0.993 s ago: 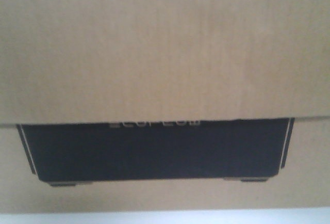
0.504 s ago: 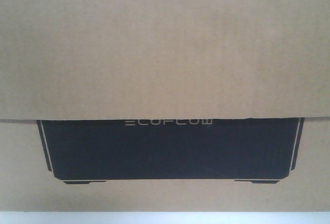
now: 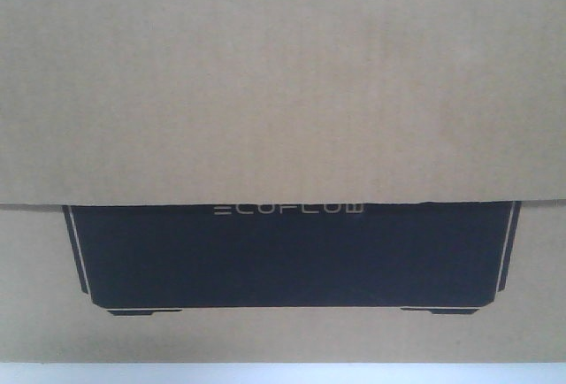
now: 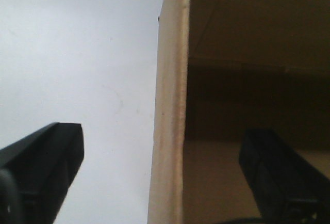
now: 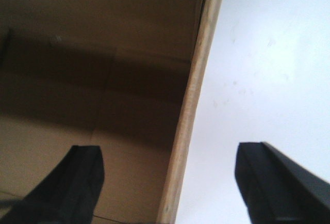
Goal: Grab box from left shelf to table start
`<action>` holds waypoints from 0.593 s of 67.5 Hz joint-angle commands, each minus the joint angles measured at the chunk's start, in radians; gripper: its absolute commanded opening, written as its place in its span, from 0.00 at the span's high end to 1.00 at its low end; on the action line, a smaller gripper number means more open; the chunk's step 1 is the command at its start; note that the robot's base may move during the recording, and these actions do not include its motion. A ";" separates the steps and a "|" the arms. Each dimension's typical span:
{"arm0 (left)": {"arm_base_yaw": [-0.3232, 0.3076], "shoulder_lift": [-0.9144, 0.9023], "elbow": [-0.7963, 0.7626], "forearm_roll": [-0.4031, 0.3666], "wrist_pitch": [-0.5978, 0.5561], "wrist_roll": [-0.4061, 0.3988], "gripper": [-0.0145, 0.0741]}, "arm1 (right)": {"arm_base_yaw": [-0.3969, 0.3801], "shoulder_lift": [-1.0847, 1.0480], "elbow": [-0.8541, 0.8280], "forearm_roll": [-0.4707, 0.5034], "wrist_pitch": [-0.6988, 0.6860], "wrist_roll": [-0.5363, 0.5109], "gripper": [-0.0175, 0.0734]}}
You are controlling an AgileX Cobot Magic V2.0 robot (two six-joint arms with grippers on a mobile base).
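Note:
The brown cardboard box [image 3: 283,92] fills the front view, its black panel [image 3: 292,260] with pale ECOFLOW lettering low in the middle. It rests on the pale table [image 3: 283,373], which shows as a strip below. My left gripper [image 4: 162,133] is open and straddles the box's left wall [image 4: 170,79], one finger outside over the table [image 4: 77,53], the other inside the box. My right gripper [image 5: 170,153] is open and straddles the right wall [image 5: 203,53] the same way. Neither finger pair touches the wall. The left shelf is out of view.
Since a second ago the box has shifted a little to the right in the front view and the picture has sharpened. It has held still over the last half second.

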State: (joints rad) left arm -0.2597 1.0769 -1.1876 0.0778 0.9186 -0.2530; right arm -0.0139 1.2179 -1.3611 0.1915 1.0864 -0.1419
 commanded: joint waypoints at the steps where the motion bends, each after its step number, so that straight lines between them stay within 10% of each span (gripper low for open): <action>1: -0.004 -0.114 -0.030 0.025 -0.015 0.038 0.33 | 0.000 -0.099 -0.035 -0.003 -0.032 0.021 0.21; 22: -0.004 -0.454 0.160 0.089 -0.020 0.039 0.72 | 0.000 -0.456 0.279 -0.063 -0.168 0.021 0.75; 32: -0.004 -0.606 0.340 0.107 -0.076 0.039 0.95 | 0.000 -0.678 0.516 -0.099 -0.299 0.021 0.74; 40: -0.004 -0.730 0.470 0.109 -0.167 0.039 0.94 | 0.000 -0.859 0.680 -0.125 -0.396 0.021 0.74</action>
State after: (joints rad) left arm -0.2597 0.4061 -0.7660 0.1707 0.8960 -0.2157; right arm -0.0139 0.4519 -0.7393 0.0877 0.8440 -0.1204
